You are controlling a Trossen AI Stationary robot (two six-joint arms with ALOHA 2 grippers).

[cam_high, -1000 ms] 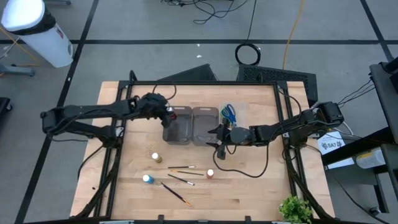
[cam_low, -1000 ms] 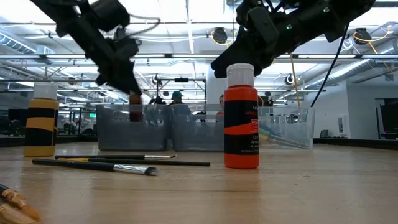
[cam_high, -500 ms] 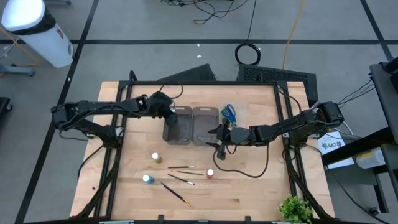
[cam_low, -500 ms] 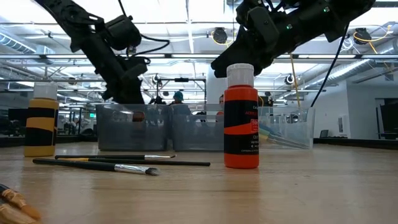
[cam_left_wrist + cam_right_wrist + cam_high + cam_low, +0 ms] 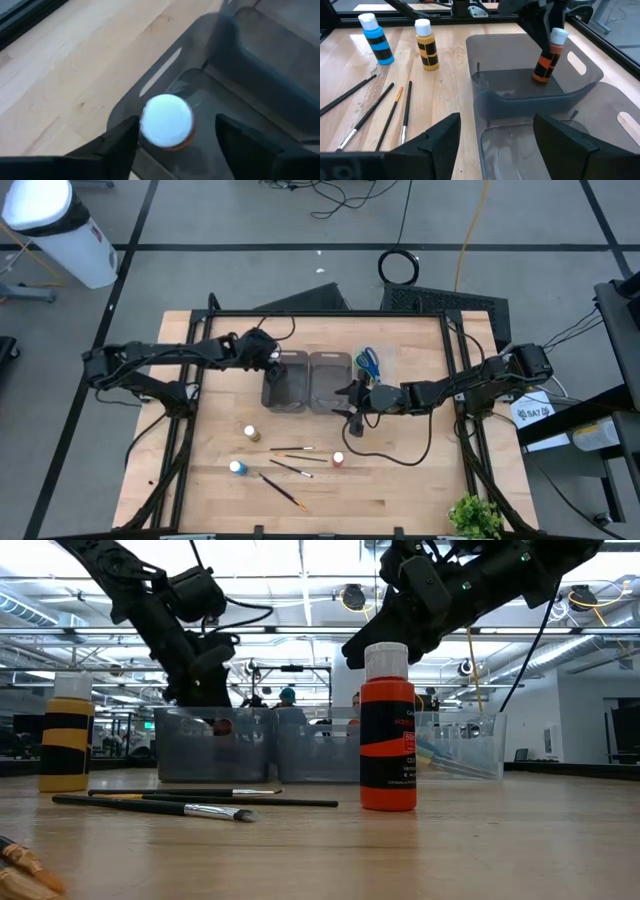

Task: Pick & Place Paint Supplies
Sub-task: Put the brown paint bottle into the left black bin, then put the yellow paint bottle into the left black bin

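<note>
A rust-brown paint bottle with a white cap (image 5: 166, 121) stands tilted inside the left grey tray (image 5: 287, 392), near its far left corner, and also shows as the bottle (image 5: 547, 60). My left gripper (image 5: 271, 360) hangs open over it, a finger on either side of the cap. My right gripper (image 5: 353, 406) hovers open and holds nothing, beside the second grey tray (image 5: 331, 383). An ochre bottle (image 5: 250, 433), a blue bottle (image 5: 236, 468) and an orange bottle (image 5: 339, 459) stand on the table. Thin brushes (image 5: 290, 452) lie among them. Scissors (image 5: 369, 361) lie in the clear tray (image 5: 392, 370). My left gripper comes at the bottle from above, its fingers on either side of the white cap (image 5: 150, 125). One finger (image 5: 125, 142) stands right beside the cap and the other is clearly apart. Whether that near finger touches the cap, I cannot tell. The bottle's base rests on the tray floor.
The three trays sit side by side across the table's middle. A dark frame (image 5: 330, 313) runs around the tabletop. Bare wood lies at the near right, right of the orange bottle. In the low view the orange bottle (image 5: 387, 730) stands close in front.
My left gripper has come down and slightly toward the table's right with the rust-brown bottle. The bottle was level with the tray's rim a second ago and now sits down inside the left grey tray.
</note>
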